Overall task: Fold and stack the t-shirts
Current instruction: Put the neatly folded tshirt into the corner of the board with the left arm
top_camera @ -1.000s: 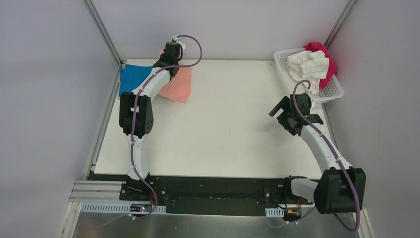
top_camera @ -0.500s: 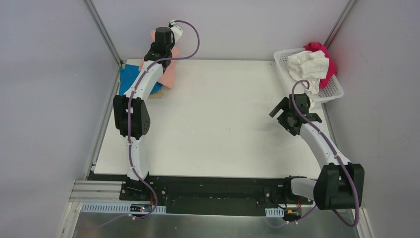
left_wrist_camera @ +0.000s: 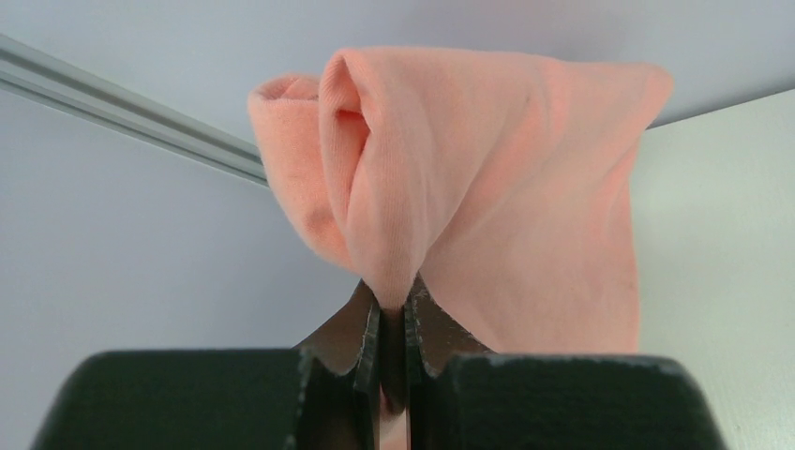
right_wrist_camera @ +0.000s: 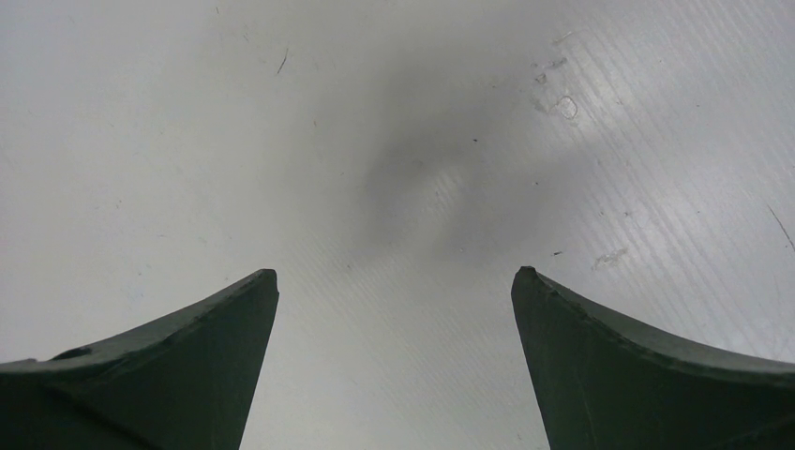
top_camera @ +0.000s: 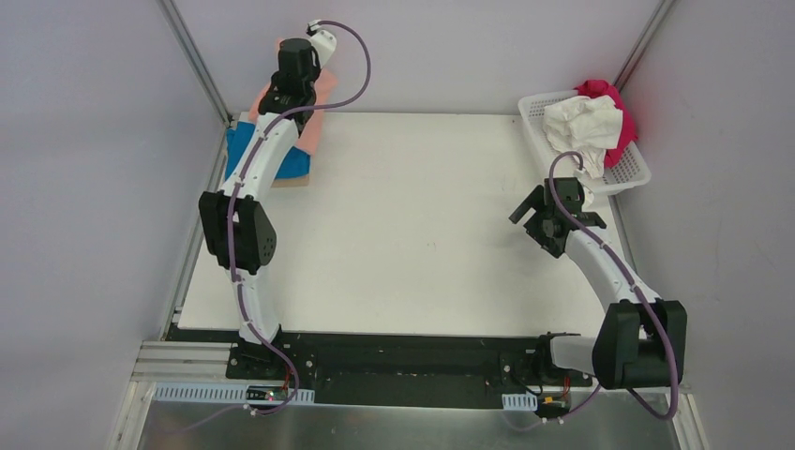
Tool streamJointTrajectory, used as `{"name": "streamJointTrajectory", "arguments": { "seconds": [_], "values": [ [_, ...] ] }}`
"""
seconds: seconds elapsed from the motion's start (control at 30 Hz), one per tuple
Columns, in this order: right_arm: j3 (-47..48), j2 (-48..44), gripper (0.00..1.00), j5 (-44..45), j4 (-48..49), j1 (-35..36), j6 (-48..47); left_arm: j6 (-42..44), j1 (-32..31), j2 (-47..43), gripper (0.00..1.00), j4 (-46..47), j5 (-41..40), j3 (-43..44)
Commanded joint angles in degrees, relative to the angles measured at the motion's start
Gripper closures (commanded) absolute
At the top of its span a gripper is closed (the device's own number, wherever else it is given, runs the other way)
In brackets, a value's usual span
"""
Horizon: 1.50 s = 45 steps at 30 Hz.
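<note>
Pinching a bunched fold of the salmon-pink soft cloth t-shirt (left_wrist_camera: 506, 187), the left gripper (left_wrist_camera: 392, 305) lifts it just above the flat bright blue cloth t-shirt (top_camera: 236, 145). The right gripper (right_wrist_camera: 394, 281) hovers spread wide and empty, well to the right of that blue shirt.

Even, diffuse light fills all three views, bright with no harsh glare. On the white bench (right_wrist_camera: 141, 94) a soft grey shadow lies ahead of the right gripper (right_wrist_camera: 394, 272). The left wrist view renders the salmon-pink t-shirt (left_wrist_camera: 487, 187) sharply, weave visible.
</note>
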Motion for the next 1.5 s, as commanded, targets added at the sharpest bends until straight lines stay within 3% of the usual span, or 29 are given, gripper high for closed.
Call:
{"name": "streamJointTrajectory", "arguments": {
  "seconds": [0.0,0.3,0.53,0.67,1.03,1.27,1.33,1.4,1.47],
  "values": [
    [2.2,0.9,0.01,1.4,-0.4,-0.3,-0.1,-2.3,0.8,-5.5,1.00,2.8,-0.4,-1.3],
    [3.6,3.6,0.01,1.6,-2.2,-0.2,-0.1,-6.4,5.6,-1.8,1.00,2.1,0.7,-3.3],
    [4.8,4.8,0.01,5.0,-4.7,-0.3,-0.5,-6.3,10.8,3.8,1.00,1.6,9.7,-2.6],
    [5.6,5.1,0.01,7.0,-6.0,-0.3,-0.5,-7.1,13.0,9.3,1.00,0.2,11.5,1.7],
    [5.9,6.7,0.01,7.0,-5.4,-0.3,0.2,-11.4,16.3,21.7,1.00,-1.3,5.6,15.3],
    [6.9,8.3,0.01,6.6,-5.9,-0.3,0.2,-15.2,17.2,23.7,0.69,-1.3,-0.5,17.4],
    [7.2,8.4,0.01,6.3,-6.1,-0.3,0.1,-15.6,17.1,23.6,0.45,-1.4,-2.2,17.0],
    [7.3,8.1,0.01,6.6,-6.3,-0.3,0.2,-16.6,17.1,22.9,0.31,-1.7,-3.7,16.5],
    [7.4,7.4,0.01,7.5,-6.5,-0.3,0.7,-18.9,17.1,21.3,0.07,-2.2,-4.9,15.7]
  ]
}}
